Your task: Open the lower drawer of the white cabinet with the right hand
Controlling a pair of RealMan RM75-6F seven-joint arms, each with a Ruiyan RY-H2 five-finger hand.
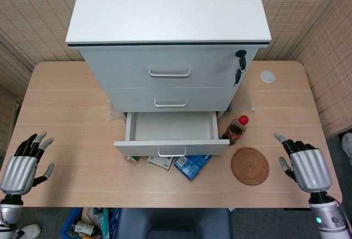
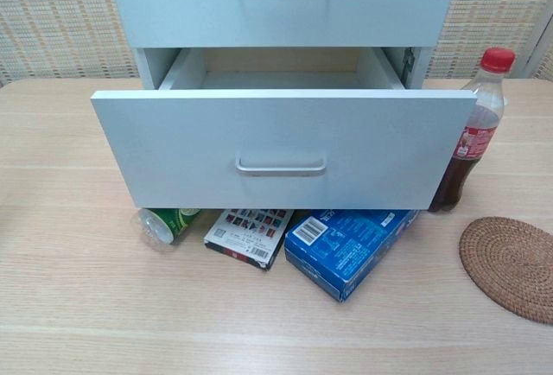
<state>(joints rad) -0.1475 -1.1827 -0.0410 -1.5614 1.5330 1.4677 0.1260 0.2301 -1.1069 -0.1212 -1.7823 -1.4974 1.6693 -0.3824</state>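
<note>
The white cabinet [image 1: 170, 41] stands at the back middle of the table. Its lower drawer [image 1: 171, 134] is pulled out, and the inside looks empty. The drawer front [image 2: 281, 150] with its metal handle [image 2: 282, 168] fills the chest view. My right hand [image 1: 305, 164] hovers open at the table's front right edge, far from the drawer. My left hand [image 1: 23, 164] is open at the front left edge. Neither hand shows in the chest view.
A cola bottle [image 2: 473, 133] stands right of the drawer, with a round woven coaster [image 2: 511, 267] in front of it. Under the drawer lie a blue box [image 2: 346, 241], a mostly white packet [image 2: 251, 235] and a tipped green can [image 2: 167, 222]. A white disc [image 1: 268, 76] sits back right.
</note>
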